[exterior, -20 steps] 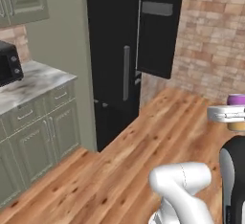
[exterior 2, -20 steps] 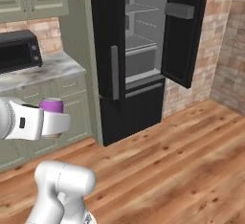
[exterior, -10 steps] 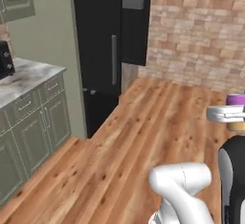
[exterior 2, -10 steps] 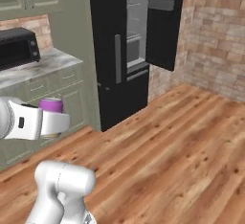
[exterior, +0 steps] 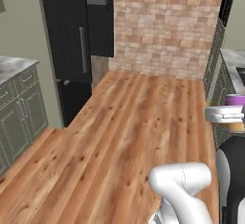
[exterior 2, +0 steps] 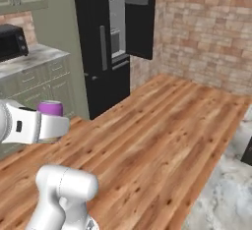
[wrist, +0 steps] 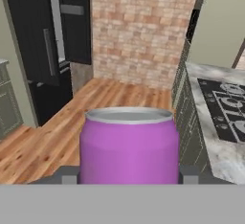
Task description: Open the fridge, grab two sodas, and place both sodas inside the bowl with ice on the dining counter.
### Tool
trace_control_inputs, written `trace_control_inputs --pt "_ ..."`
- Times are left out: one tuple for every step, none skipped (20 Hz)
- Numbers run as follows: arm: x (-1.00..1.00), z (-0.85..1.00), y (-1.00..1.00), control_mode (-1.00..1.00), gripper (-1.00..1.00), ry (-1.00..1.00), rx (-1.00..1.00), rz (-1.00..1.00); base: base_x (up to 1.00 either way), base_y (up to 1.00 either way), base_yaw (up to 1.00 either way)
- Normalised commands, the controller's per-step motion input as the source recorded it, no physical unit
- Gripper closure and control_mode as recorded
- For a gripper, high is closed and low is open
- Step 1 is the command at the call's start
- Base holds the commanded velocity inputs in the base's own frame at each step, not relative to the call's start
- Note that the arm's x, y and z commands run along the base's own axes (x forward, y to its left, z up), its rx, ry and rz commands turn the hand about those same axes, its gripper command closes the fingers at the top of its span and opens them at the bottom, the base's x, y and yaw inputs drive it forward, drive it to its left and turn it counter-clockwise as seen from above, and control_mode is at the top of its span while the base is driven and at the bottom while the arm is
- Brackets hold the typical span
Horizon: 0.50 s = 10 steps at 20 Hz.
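My gripper (wrist: pixel 129 176) is shut on a soda (wrist: pixel 129 144), a purple can with a silver top that stands upright between the two fingertips. The same soda (exterior 2: pixel 50 108) pokes up from the white hand at the left of the right base view, and its purple top (exterior: pixel 235 99) shows at the right edge of the left base view. The black fridge (exterior 2: pixel 101 42) stands behind at the left with one door swung open (wrist: pixel 76 22); its grey handle (exterior: pixel 83 49) is visible. The bowl with ice and the dining counter are out of view.
A brick wall (exterior: pixel 165 24) closes the far side beyond the wooden floor (exterior: pixel 129 137). A marble counter with a stovetop (wrist: pixel 222 108) runs along the right. Sage cabinets (exterior: pixel 21 108) and a black microwave (exterior 2: pixel 12 41) stand at the left.
The whole picture has swung: the base has turned, so the fridge has slid left and the brick wall has come to the middle. The soda stays in the gripper.
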Motion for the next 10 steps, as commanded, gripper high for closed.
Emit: trace_control_inputs --pt "0.00 0.00 0.00 1.00 1.00 0.00 0.00 0.00 -0.90 -0.54 -0.23" --pt "0.00 0.00 0.00 1.00 1.00 0.00 0.00 0.00 -0.87 -0.64 -0.21" --pt "0.00 0.00 0.00 1.00 1.00 0.00 0.00 0.00 -0.88 -0.70 -0.20" --pt "0.00 0.00 0.00 1.00 1.00 0.00 0.00 0.00 -0.90 -0.78 -0.18" --pt "0.00 0.00 0.00 1.00 1.00 0.00 0.00 0.00 -0.92 -0.79 -0.18" --pt "0.00 0.00 0.00 1.00 1.00 0.00 0.00 0.00 -0.90 -0.81 -0.17" --pt "0.00 0.00 0.00 1.00 1.00 0.00 0.00 0.00 -0.91 -0.84 -0.16" --pt "0.00 0.00 0.00 1.00 1.00 0.00 0.00 0.00 -0.88 -0.84 -0.16" --pt "0.00 0.00 0.00 1.00 1.00 0.00 0.00 0.00 -0.86 -0.86 -0.16" --pt "0.00 0.00 0.00 1.00 1.00 0.00 0.00 0.00 -0.80 -0.87 -0.16"
